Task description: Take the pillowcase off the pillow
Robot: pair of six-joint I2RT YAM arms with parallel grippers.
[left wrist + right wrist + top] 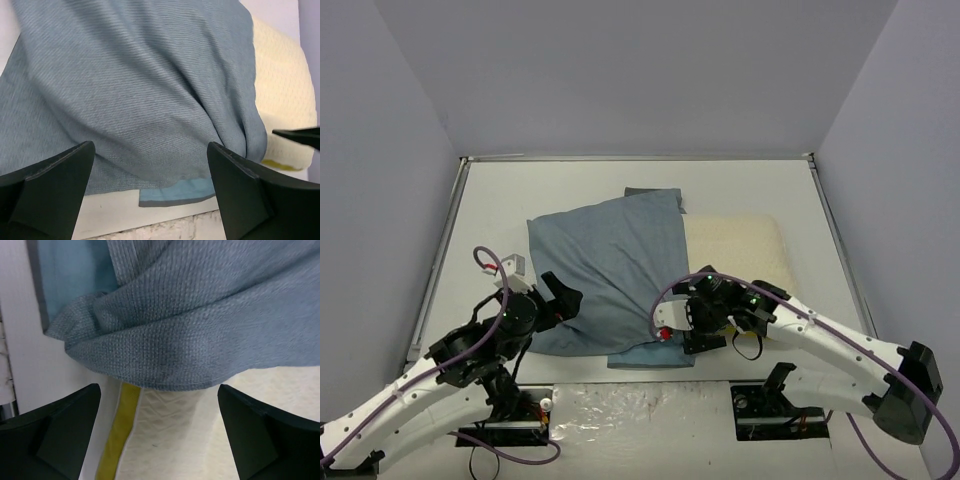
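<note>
The blue-grey pillowcase lies rumpled in the middle of the table and covers the left part of the cream pillow, whose right part is bare. My left gripper stands open at the cloth's near left edge, with nothing between its fingers. The left wrist view shows the pillowcase, a light-blue hem strip and the pillow. My right gripper stands open over the pillow's near left corner. In its wrist view, the pillowcase's edge overlaps the pillow and its yellow seam.
The white table has a raised rim on three sides, with grey walls beyond. A crinkled silvery strip runs along the near edge between the arm bases.
</note>
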